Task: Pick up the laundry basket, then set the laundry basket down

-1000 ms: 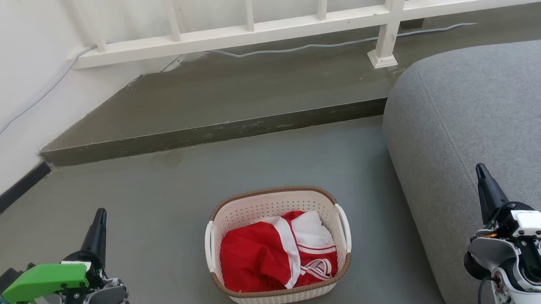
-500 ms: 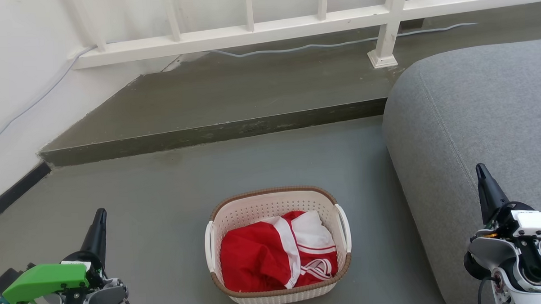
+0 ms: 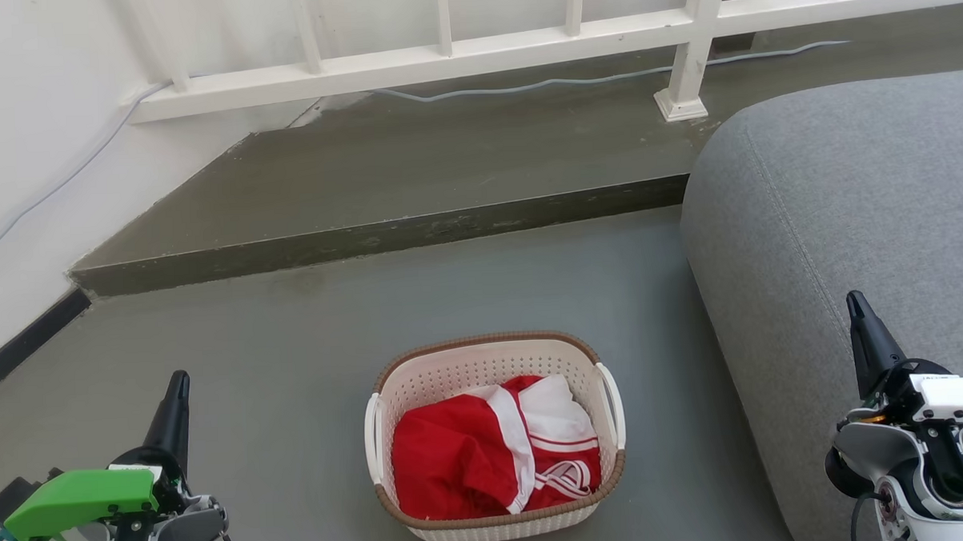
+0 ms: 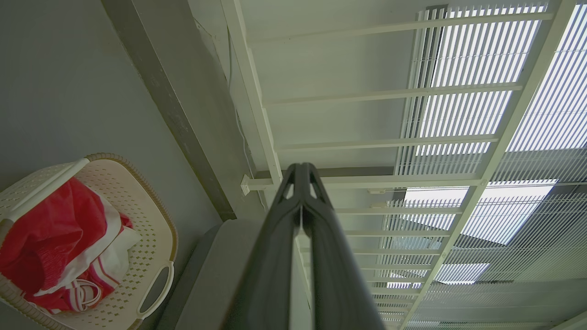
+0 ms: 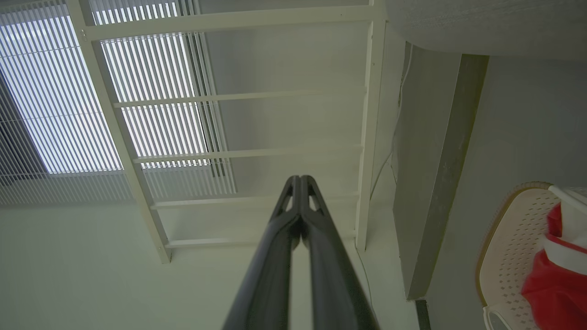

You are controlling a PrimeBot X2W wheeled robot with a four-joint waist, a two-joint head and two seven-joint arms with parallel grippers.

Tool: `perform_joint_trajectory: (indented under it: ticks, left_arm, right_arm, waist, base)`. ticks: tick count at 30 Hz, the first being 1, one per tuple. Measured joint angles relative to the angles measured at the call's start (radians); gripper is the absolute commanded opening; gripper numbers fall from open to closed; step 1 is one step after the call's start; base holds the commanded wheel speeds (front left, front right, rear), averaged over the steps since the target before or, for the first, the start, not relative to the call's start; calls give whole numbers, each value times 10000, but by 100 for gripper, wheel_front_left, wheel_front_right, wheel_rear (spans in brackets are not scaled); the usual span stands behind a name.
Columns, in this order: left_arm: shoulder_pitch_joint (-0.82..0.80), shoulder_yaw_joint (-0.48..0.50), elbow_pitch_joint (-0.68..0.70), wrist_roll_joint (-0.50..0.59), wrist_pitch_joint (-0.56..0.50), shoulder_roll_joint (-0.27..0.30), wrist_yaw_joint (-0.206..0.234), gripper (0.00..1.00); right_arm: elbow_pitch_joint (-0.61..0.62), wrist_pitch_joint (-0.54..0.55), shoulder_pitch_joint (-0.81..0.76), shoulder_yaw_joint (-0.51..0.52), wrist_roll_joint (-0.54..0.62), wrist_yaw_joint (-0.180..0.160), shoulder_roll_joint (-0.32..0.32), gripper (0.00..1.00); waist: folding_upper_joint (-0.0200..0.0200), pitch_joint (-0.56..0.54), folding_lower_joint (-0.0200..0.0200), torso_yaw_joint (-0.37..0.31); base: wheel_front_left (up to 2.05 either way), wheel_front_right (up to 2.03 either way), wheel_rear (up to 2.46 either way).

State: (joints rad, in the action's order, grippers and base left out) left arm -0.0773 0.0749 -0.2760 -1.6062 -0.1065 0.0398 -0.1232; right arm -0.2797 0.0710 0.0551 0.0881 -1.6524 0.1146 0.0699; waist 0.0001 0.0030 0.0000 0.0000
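On the grey floor at near centre of the head view, the laundry basket [image 3: 461, 371] stands upright with a red and white garment [image 3: 456, 463] crumpled inside it. Its two white loop handles are on its left and right sides. The left gripper [image 3: 179, 381] is at the near left, well apart from the basket, with its fingers pointing to the far side. The right gripper [image 3: 853, 299] is at the near right, in front of a grey sofa [image 3: 848, 210], also apart from the basket. A raised step [image 3: 414, 169] and a white railing [image 3: 442, 60] lie beyond.

Left wrist view: the left gripper [image 4: 301, 167] has its two dark fingers pressed together with nothing between them. The basket [image 4: 151, 229] sits at the lower left with the garment [image 4: 46, 229] in it, just beside the sofa [image 4: 215, 270].

Right wrist view: the right gripper [image 5: 300, 178] likewise has its fingers pressed together and empty. Part of the basket [image 5: 509, 238] shows at the lower right edge with the garment [image 5: 555, 279] inside, clear of the fingers.
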Motion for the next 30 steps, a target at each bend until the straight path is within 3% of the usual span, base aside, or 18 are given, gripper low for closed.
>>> perform_joint_trajectory:
  ticks: [30]
  left_arm:
    - [0,2,2,0,0,0,0,0]
  right_arm:
    - [10,2,0,17,17,0,-29,0]
  waist:
    - [0,0,0,0]
  base:
    - [0,0,0]
